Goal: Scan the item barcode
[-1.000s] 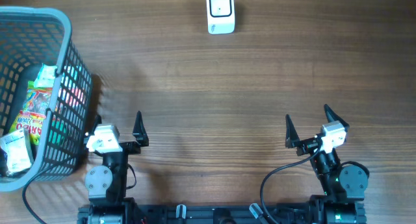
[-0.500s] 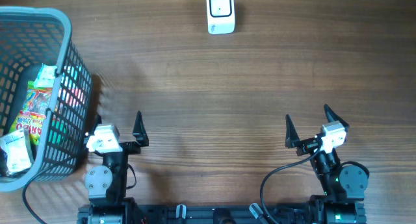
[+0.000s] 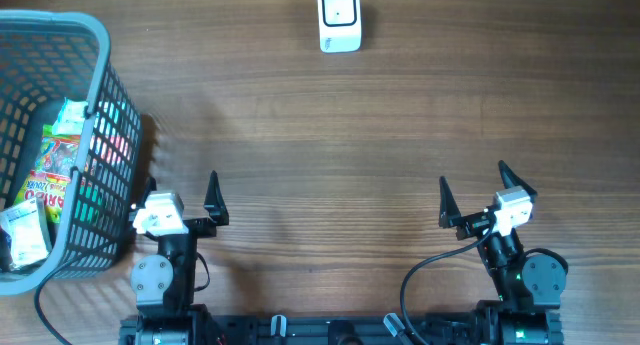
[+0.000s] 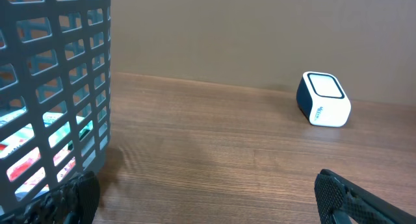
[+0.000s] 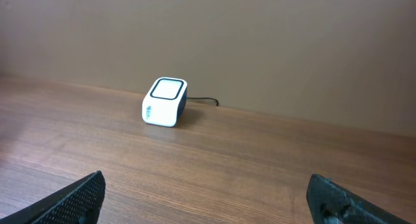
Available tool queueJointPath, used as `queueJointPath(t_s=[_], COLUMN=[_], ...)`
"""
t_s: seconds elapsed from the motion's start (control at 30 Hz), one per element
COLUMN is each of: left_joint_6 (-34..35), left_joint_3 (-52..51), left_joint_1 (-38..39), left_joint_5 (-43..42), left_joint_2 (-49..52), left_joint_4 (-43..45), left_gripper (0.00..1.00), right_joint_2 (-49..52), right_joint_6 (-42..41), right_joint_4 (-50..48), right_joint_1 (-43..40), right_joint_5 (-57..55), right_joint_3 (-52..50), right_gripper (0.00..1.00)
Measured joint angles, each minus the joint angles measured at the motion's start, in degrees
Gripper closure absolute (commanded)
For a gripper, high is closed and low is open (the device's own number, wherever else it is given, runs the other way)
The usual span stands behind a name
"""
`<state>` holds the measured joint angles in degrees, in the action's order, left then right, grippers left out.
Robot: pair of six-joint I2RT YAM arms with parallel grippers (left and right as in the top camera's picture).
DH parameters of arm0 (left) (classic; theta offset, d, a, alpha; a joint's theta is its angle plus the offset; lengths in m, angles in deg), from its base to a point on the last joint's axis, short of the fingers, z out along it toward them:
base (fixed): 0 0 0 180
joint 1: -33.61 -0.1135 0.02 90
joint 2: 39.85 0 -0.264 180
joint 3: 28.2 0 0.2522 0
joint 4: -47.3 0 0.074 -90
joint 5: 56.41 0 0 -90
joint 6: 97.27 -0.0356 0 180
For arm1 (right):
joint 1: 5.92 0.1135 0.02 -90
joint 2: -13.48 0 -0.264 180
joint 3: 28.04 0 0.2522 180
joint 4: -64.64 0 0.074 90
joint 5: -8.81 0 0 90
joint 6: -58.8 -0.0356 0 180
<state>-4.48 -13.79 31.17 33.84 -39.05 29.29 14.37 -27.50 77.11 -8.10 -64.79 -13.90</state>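
Overhead, the task looks unstarted: the left gripper [image 3: 182, 185] and right gripper [image 3: 473, 177] sit open and empty at the near edge, the snack packets [image 3: 45, 175] lie in the basket [image 3: 60, 25] at left, and the scanner [image 3: 339, 18] stands far off.

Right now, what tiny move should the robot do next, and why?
Probably swing the left tool over the basket to reach for a snack packet. It and the right tool are both open and empty, the packets all lie inside the basket beside the left arm, and nothing is near the scanner yet.
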Motion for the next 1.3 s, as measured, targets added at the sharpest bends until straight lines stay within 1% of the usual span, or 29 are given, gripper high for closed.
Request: queueJointPath(t_s=[0.2, 0.23, 0.3, 0.37, 0.43, 0.5, 0.57, 0.67, 0.7, 0.77, 0.8, 0.83, 0.9, 0.93, 1.0, 1.03, 1.07, 1.1, 1.13, 1.2, 1.23, 1.27, 1.3], left_joint_6=[0.1, 0.7, 2.3, 5.1, 6.8, 7.6, 7.9, 8.1, 8.3, 8.5, 8.5, 8.5, 8.5, 8.5, 8.5, 9.0, 10.3, 12.9, 15.1, 19.1, 20.8, 21.7, 22.4], left_joint_3=[0.0, -0.1, -0.2, -0.2, 0.1, 2.8, 8.7, 22.5, 27.3, 40.9, 47.0, 54.9, 59.6, 60.6, 60.8, 61.1, 62.2, 65.4, 69.6, 83.0, 93.1, 99.7, 105.0], left_joint_1=[0.0, 0.0, 0.0, 0.1, 0.1, 0.1, 0.1, 0.1, 0.1, 0.1, 0.1, 0.1, 0.1, 0.1, 0.1, 0.1, 0.1, 0.0, -0.3, -2.1, -4.1, -6.0, -8.0], left_joint_5=[0.0, -2.2, -6.6, -10.9, -15.4, -18.7, -20.2, -21.1, -21.2, -21.7, -23.1, -26.6, -31.1, -33.2, -36.1, -35.9, -34.4, -30.8, -27.1, -18.3, -12.8, -10.4, -8.9], left_joint_2=[0.0, 0.0, 0.0, 0.0, 0.0, 0.4, 2.3, 11.0, 14.3, 24.3, 28.4, 34.7, 38.6, 40.1, 43.6, 44.7, 46.0, 47.9, 50.0, 56.4, 61.7, 65.5, 68.6], left_joint_4=[0.4, 2.8, 4.7, 5.1, 3.5, -1.4, -5.6, -13.6, -18.2, -30.7, -36.3, -39.9, -44.9, -45.8, -45.6, -45.0, -45.0, -45.5, -47.9, -54.5, -57.9, -63.2, -66.3], left_gripper=[0.00, 0.00, 0.00, 0.00, 0.00, 0.00, 0.00, 0.00, 0.00, 0.00, 0.00, 0.00, 0.00, 0.00, 0.00, 0.00, 0.00, 0.00, 0.00, 0.00, 0.00, 0.00, 0.00], right_joint_2=[0.0, 0.0, 0.0, 0.0, 0.0, 0.0, 0.0, 0.1, 0.1, 0.1, 0.1, 0.1, 0.1, 0.1, 0.1, 0.1, 0.1, 0.1, 0.1, 0.1, 0.1, 0.2, 0.2], right_joint_6=[0.0, 0.0, 0.0, 0.0, 0.0, 0.0, 0.0, 0.0, 0.0, 0.0, 0.0, 0.0, 0.0, 0.0, 0.0, 0.0, 0.0, 0.0, 0.0, 0.0, 0.0, 0.0, 0.0], right_joint_4=[0.0, 0.0, 0.0, 0.0, 0.0, 0.0, 0.0, 0.0, 0.0, 0.1, 0.0, 0.0, 0.0, 0.0, 0.0, 0.0, 0.0, 0.0, 0.0, 0.0, 0.0, 0.1, 0.0], right_joint_1=[0.0, 0.0, 0.0, 0.0, 0.0, 0.0, 0.0, 0.0, 0.0, 0.0, 0.0, 0.0, 0.0, 0.0, 0.0, 0.0, 0.0, 0.0, 0.0, 0.0, 0.0, 0.0, 0.0], right_joint_5=[0.0, 0.0, 0.0, 0.0, 0.0, 0.0, 0.0, 0.0, 0.0, 0.0, 0.0, 0.0, 0.0, 0.0, 0.0, 0.0, 0.0, 0.0, 0.0, 0.0, 0.0, 0.0, 0.0], right_joint_3=[0.0, 0.0, 0.0, 0.0, 0.0, 0.0, 0.0, 0.0, 0.0, 0.0, 0.0, 0.0, 0.0, 0.0, 0.0, 0.0, 0.0, 0.0, 0.0, 0.0, 0.0, 0.0, 0.0], right_gripper=[0.00, 0.00, 0.00, 0.00, 0.00, 0.00, 0.00, 0.00, 0.00, 0.00, 0.00, 0.00, 0.00, 0.00, 0.00, 0.00, 0.00, 0.00, 0.00, 0.00, 0.00, 0.00, 0.00])
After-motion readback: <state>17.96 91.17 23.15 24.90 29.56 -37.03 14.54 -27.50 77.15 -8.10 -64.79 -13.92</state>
